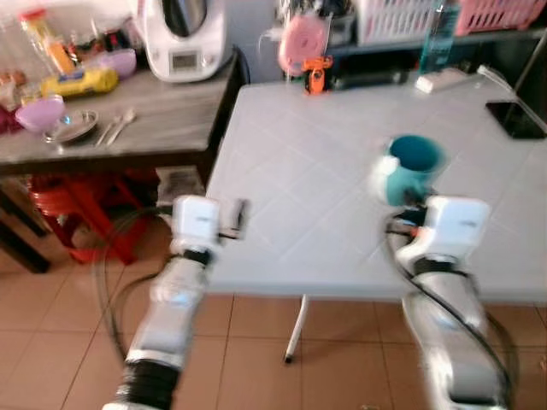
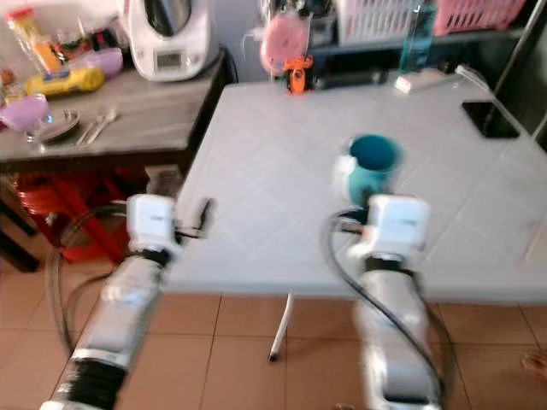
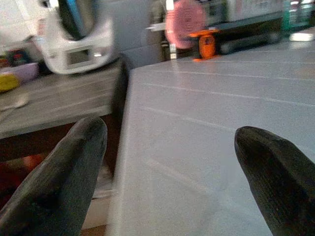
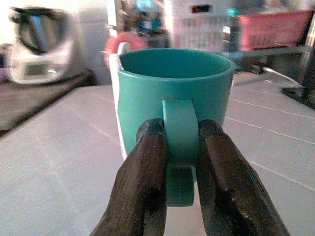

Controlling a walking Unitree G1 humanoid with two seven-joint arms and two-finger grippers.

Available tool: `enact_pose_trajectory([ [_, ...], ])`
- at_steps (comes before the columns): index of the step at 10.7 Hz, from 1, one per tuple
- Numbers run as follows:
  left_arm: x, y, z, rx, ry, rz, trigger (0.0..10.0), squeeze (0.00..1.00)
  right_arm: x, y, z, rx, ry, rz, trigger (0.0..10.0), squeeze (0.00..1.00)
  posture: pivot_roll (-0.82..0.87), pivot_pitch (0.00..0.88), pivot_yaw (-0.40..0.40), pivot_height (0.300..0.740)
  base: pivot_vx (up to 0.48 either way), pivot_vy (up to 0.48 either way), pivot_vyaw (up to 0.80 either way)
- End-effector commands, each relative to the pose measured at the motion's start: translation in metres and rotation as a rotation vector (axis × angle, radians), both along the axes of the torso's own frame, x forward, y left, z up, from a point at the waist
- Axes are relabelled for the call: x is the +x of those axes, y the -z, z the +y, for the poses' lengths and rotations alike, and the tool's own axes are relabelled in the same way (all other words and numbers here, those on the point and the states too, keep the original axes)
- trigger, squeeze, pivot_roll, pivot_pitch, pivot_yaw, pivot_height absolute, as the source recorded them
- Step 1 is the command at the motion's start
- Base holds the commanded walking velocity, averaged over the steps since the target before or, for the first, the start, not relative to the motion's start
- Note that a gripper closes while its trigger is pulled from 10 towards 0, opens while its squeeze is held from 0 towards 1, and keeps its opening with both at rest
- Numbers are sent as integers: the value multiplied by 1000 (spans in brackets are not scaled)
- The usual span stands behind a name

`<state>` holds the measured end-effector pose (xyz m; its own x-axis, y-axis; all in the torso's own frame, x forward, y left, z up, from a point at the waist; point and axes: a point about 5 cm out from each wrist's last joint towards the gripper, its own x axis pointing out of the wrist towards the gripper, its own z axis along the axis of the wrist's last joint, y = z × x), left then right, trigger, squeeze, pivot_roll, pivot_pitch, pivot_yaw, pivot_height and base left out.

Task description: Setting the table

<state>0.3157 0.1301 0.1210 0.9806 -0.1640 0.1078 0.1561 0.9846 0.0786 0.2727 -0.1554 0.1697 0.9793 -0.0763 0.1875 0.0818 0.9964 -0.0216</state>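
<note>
Mug: a teal mug (image 4: 173, 93) with some white on one side is upright over the white table (image 1: 308, 179), on the right side and toward the near edge. Its bottom is clear of the table.
Right gripper: the right gripper (image 4: 181, 162) is just behind the mug, on the near side. Its two black fingers (image 4: 147, 187) are squeezed together on the mug's handle (image 4: 180, 142), one on each side.
Left gripper: the left gripper (image 3: 172, 167) is at the near left corner of the table, well apart from the mug. Its two fingers (image 3: 74, 167) are spread wide apart with nothing between them.
Table: the white table has faint lines like tiles. A black phone (image 1: 516, 119) lies near its far right edge. A white block (image 1: 442, 81) with a cord lies at the far side.
Side table: a grey wooden table (image 1: 162, 115) stands to the left of the white one. On it are a white kitchen machine (image 1: 184, 36), a purple bowl (image 1: 40, 113), a metal plate (image 1: 73, 126), some spoons (image 1: 115, 126) and a yellow thing (image 1: 79, 82).
Far side: a pink round thing (image 1: 301, 43) and a small orange thing (image 1: 316, 75) are at the far edge of the white table. A white basket (image 1: 402, 19) and a pink basket (image 1: 500, 13) sit on a shelf behind.
Floor: brown tiles (image 1: 256, 342), with a red stool (image 1: 77, 213) under the grey table.
</note>
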Motion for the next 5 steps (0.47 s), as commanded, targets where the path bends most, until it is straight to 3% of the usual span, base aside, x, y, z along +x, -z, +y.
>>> enact_pose_trajectory([
  [1, 0, 0, -3, 4, 12, 0, 10000, 0, 1, -7, -2, -4, 9, -36, 10000, 0, -148, 61, 152, 740, 0, 409, 0],
  [5, 3, -2, -7, -4, 17, -8, 10000, 0, 5, -10, -2, -7, 8, -53, 10000, 0, -150, 42, 151, 740, 0, 427, 0],
])
